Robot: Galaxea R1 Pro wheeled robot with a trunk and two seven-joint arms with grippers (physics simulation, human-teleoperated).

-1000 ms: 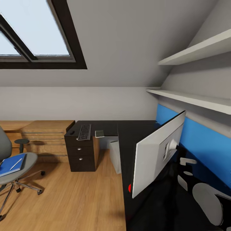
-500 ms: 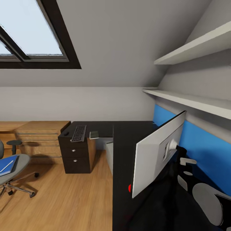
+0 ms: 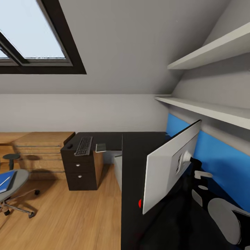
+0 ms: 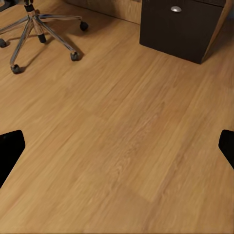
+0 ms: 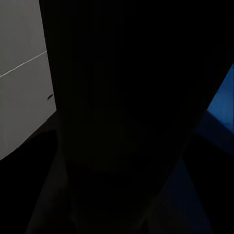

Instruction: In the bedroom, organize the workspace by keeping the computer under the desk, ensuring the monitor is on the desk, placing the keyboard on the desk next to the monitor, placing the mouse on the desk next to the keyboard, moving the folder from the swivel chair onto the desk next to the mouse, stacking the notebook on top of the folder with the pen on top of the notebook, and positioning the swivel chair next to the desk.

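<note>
We hold the monitor (image 3: 170,166) above the desk (image 3: 139,152), right gripper seemingly clamping its stand (hidden, cannot tell); left gripper (image 4: 117,146) spread wide. Next: set it down near the keyboard (image 3: 84,146).

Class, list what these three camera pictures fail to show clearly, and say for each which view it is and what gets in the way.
- Monitor screen: head view shows only its back.
- Right gripper: right wrist view is almost all dark, so open or shut cannot be told.
- Swivel chair: cut by the head view's left edge, so are the blue items on its seat.
- Small dark item beside the keyboard: too small to identify.
- Left gripper: only the fingers' tips show at the left wrist view's edges.
</note>
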